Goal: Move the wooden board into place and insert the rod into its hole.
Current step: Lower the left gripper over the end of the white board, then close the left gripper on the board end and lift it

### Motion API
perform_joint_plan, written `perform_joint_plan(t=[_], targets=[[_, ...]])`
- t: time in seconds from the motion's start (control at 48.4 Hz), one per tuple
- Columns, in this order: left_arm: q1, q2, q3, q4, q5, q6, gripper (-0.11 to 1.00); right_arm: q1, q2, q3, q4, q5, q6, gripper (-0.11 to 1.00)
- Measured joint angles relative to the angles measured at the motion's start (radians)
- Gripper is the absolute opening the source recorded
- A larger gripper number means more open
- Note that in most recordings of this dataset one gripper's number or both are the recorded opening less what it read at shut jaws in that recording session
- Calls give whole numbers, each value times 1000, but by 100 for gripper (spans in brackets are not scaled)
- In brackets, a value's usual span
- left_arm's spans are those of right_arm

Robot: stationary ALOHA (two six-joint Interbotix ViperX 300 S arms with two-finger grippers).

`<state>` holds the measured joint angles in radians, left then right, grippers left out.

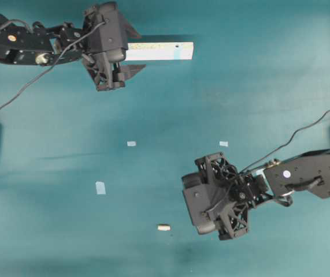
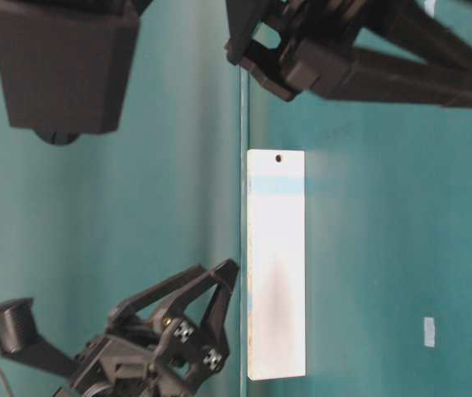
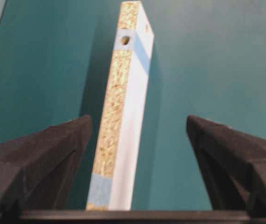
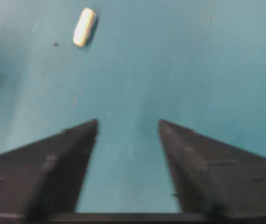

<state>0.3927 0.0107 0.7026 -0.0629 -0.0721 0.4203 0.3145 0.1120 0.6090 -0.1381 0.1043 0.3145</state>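
The wooden board (image 1: pixel 160 51) lies at the back of the teal table, standing on its long edge. Its speckled edge (image 3: pixel 116 121) faces up, with a hole in a light-blue tape patch (image 3: pixel 125 40) near the far end. My left gripper (image 3: pixel 137 120) is open and straddles the board's near end. The board sits closer to the left finger (image 3: pixel 63 144), and the right finger stands well clear of it. The rod (image 1: pixel 163 227) lies flat on the table near the front. My right gripper (image 4: pixel 128 122) is open and empty, and the rod (image 4: pixel 84 26) lies ahead of it to the left.
Three light-blue tape patches (image 1: pixel 131 143) (image 1: pixel 223 143) (image 1: pixel 100 187) are stuck to the table mid-field. The board's white face (image 2: pixel 277 265) shows in the table-level view, with a small hole (image 2: pixel 278 157) at one end. Arm cables trail along both sides.
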Motion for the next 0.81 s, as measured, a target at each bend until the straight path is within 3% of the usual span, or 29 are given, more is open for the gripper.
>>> perform_joint_plan(t=[0.083, 0.434, 0.806], targets=[[0, 35, -20, -2, -6, 2, 91, 0, 0, -8, 0, 25, 0, 95], [15, 138, -121, 0, -17, 61, 91, 12, 0, -46, 0, 91, 6, 95], [15, 184, -146, 2, -18, 63, 91, 17, 0, -64, 0, 123, 150, 94]])
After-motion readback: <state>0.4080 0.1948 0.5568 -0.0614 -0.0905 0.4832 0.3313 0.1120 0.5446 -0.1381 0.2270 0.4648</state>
